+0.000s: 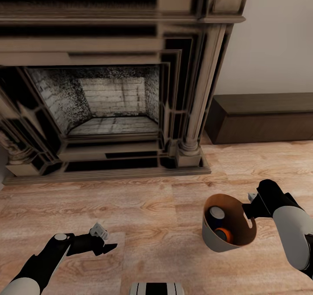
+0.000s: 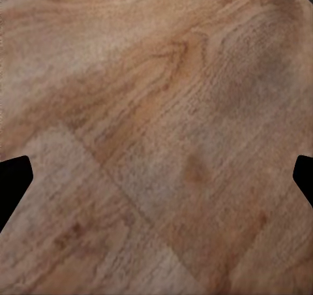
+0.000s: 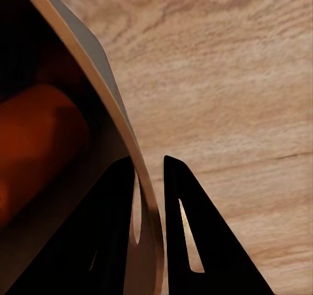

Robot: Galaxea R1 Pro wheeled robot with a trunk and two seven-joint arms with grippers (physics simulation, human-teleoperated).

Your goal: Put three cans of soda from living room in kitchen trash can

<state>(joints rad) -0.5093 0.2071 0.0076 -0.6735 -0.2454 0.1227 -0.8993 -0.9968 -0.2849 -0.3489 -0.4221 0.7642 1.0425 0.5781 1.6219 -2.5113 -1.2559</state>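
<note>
The tash can (image 1: 214,241), grey outside and coppery inside, hangs tilted over the living room's wood floor at the lower right of the head view. Inside it lie a dark blue can of soda (image 1: 215,213) and an orange can of soda (image 1: 224,234). My right gripper (image 1: 251,207) is shut on the bin's right rim. In the right wrist view its fingers (image 3: 114,230) straddle the bin wall (image 3: 91,60), with the orange can (image 3: 39,145) inside. My left gripper (image 1: 106,239) is open and holds nothing above bare planks, its fingertips (image 2: 13,181) wide apart.
A large fireplace (image 1: 108,103) with a raised hearth stands straight ahead. A low dark wood bench (image 1: 261,116) sits against the pale wall at the right. Wood plank floor (image 1: 156,208) stretches between the hearth and my base (image 1: 156,288).
</note>
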